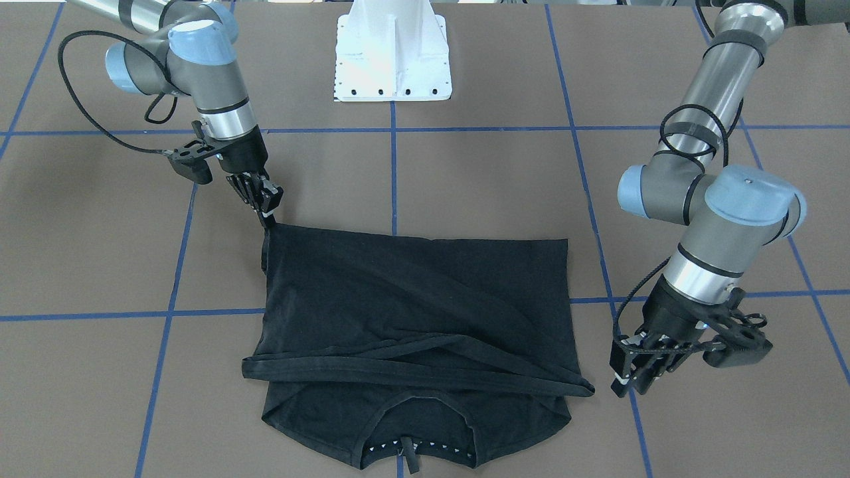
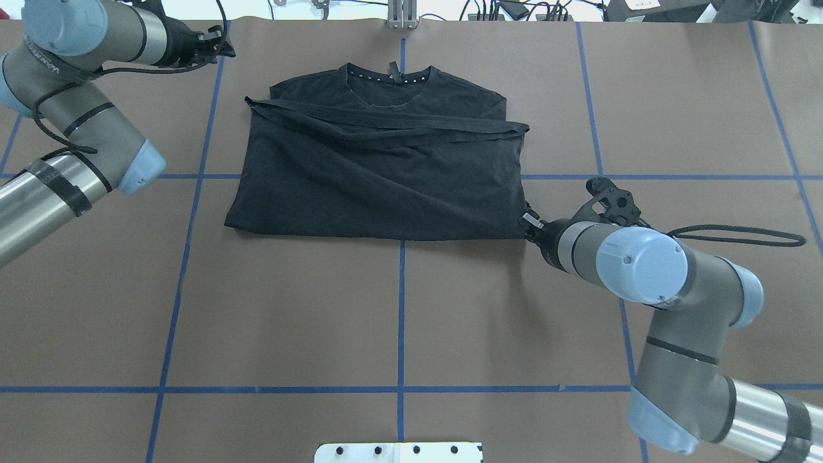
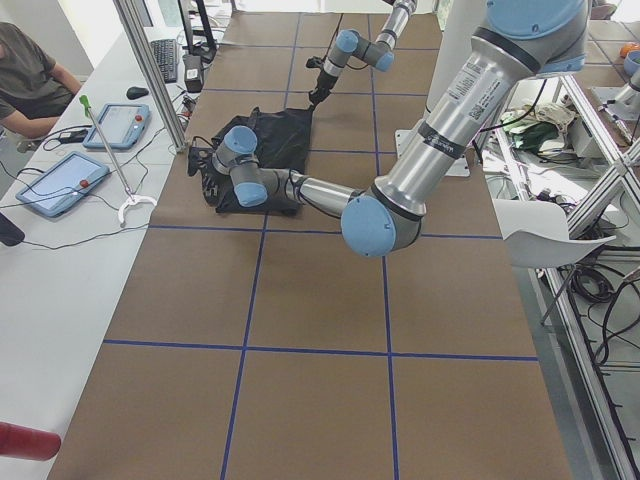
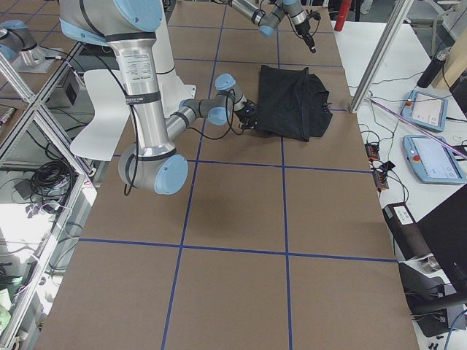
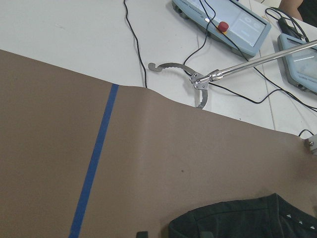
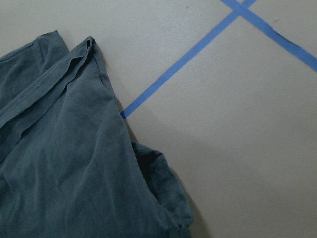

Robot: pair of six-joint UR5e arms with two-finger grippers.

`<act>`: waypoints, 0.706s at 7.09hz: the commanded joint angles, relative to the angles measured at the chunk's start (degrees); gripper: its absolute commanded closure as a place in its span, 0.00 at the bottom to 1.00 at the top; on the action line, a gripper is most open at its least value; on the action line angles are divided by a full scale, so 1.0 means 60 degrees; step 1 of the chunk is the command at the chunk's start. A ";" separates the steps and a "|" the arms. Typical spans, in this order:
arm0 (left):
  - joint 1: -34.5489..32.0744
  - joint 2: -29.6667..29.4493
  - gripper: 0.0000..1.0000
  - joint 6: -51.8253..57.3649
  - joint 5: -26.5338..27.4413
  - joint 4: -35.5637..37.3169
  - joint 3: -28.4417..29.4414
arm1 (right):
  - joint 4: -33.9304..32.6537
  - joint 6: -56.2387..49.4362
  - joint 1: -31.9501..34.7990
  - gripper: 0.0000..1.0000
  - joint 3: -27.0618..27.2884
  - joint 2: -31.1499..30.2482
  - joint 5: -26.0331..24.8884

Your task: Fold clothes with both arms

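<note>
T-shirt (image 2: pixel 386 186) lies crosswise, collar away from robot; right fingers (image 1: pixel 269 199) pinch its hem corner, left fingers (image 1: pixel 621 384) spread.

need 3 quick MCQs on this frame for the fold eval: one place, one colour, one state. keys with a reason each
1. Where is the right gripper?
A) at a hem corner of the T-shirt
B) at the collar
C) over the white pedestal

2. What colour is the grid tape?
A) red
B) yellow
C) blue

3. The left gripper is:
A) pinching a sleeve
B) apart from the T-shirt
C) pressing on the collar

Key:
1 A, it pinches the raised hem corner.
2 C, every line is blue.
3 B, a gap shows between it and the cloth.
</note>
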 commanded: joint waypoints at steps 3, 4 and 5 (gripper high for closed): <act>0.0010 0.0309 0.55 -0.0010 -0.0987 -0.0014 -0.1185 | -0.4929 0.2203 -0.4150 1.00 0.4456 -0.0670 0.0016; 0.0024 0.0310 0.56 -0.0025 -0.1079 0.0043 -0.1492 | -0.5451 0.3267 -0.5310 0.80 0.4930 -0.0626 0.0002; 0.0039 0.0325 0.56 -0.0112 -0.1428 0.0131 -0.1828 | -0.5732 0.3393 -0.5713 0.01 0.5036 -0.0640 -0.0100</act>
